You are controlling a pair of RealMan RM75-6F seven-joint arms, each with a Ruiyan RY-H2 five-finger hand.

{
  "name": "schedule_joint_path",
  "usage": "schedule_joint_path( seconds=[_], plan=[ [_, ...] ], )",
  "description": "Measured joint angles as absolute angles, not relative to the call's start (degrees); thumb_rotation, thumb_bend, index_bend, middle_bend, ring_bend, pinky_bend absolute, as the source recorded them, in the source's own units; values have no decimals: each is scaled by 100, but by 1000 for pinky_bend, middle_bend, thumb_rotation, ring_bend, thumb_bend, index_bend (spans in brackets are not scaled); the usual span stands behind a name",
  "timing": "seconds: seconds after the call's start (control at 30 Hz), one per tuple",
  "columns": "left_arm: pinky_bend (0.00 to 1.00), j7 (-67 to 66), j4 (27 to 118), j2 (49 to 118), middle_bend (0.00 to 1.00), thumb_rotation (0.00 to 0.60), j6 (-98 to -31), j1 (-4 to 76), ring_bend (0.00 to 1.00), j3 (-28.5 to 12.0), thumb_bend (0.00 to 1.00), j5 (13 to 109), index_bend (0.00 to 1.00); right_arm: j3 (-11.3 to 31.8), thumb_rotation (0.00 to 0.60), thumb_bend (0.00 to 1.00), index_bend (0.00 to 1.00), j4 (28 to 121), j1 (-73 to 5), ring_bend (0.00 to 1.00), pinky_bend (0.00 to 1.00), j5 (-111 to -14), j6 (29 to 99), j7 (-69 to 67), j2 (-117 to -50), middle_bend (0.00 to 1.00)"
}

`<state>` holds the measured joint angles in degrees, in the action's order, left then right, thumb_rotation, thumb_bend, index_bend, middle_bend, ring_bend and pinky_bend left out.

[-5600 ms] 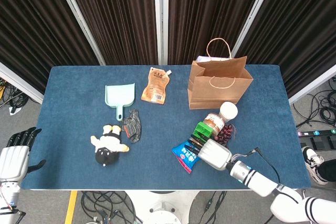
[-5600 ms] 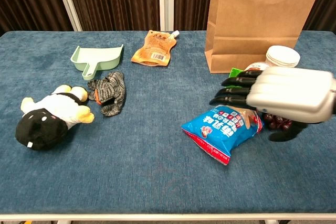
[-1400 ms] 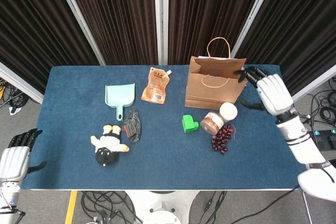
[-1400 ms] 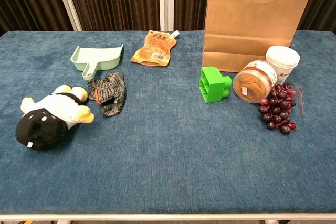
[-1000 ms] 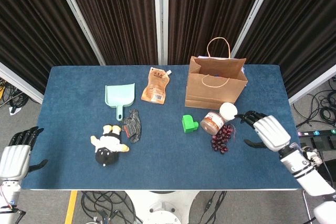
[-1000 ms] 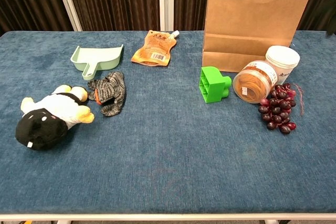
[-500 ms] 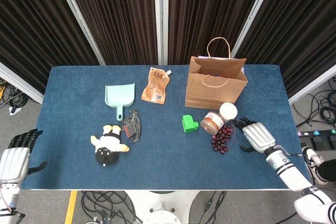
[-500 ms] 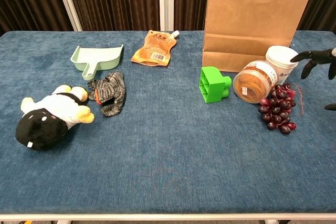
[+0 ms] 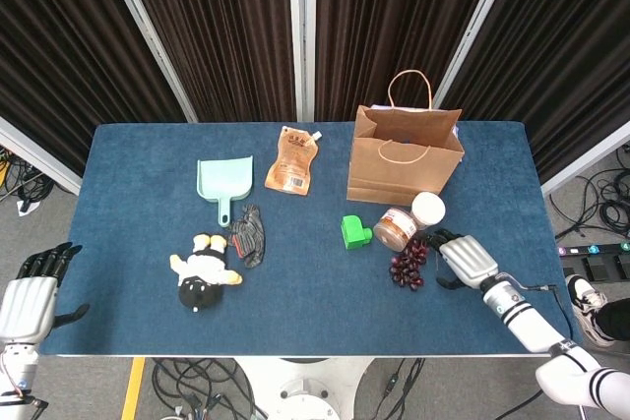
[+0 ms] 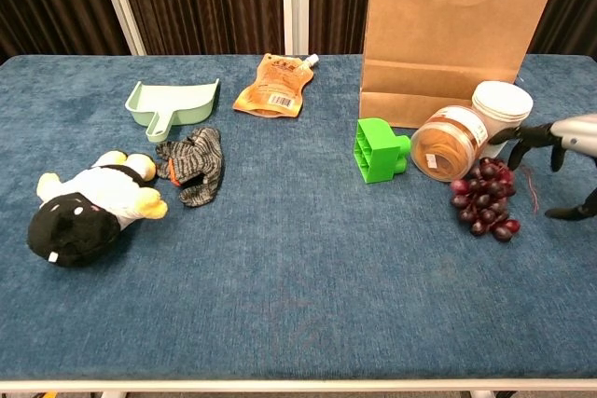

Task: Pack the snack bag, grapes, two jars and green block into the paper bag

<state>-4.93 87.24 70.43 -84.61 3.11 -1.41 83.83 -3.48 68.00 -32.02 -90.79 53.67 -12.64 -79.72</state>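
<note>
We find grapes (image 10: 482,199), two jars (image 10: 446,142) and green block (image 10: 378,149) unpacked at centre right beside the paper bag (image 9: 404,156); right robot hand (image 9: 461,258) released, empty.

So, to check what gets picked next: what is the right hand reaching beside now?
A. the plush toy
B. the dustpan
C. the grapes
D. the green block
C: the right hand sits open right next to the grapes, far from the other three.
</note>
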Motion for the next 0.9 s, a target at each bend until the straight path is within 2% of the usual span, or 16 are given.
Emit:
schedule_joint_path(
  seconds=[0.33, 0.43, 0.57, 0.7, 0.9],
  plan=[
    [177, -501, 8737, 7037, 240, 600, -8468, 322, 184, -148, 31, 8400, 204, -850, 600, 163, 83, 7254, -3175, 129, 348, -9938, 5909, -1547, -7789, 280],
    [177, -500, 8741, 7032, 240, 600, -8472, 315, 184, -149, 31, 8392, 204, -923, 600, 117, 83, 7378, -3148, 128, 340, -10123, 6197, -1556, -7692, 281],
    [177, -485, 8737, 7045, 240, 600, -8489, 310, 184, -151, 31, 8401, 204, -891, 600, 46, 84, 7496, -3116, 96, 255, -10177, 6367, -1261, -7658, 255],
    [177, -463, 8716, 7058, 240, 600, -8504, 299, 184, -148, 31, 8405, 204, -759, 600, 46, 82, 7699, -3179, 80, 221, -10181, 6361, -905, -7715, 247],
    [177, -390, 8665, 7061, 240, 600, -8520, 268, 184, -142, 31, 8384, 204, -522, 600, 46, 5, 7871, -3374, 27, 166, -10057, 6118, -478, -7815, 188]
  ],
)
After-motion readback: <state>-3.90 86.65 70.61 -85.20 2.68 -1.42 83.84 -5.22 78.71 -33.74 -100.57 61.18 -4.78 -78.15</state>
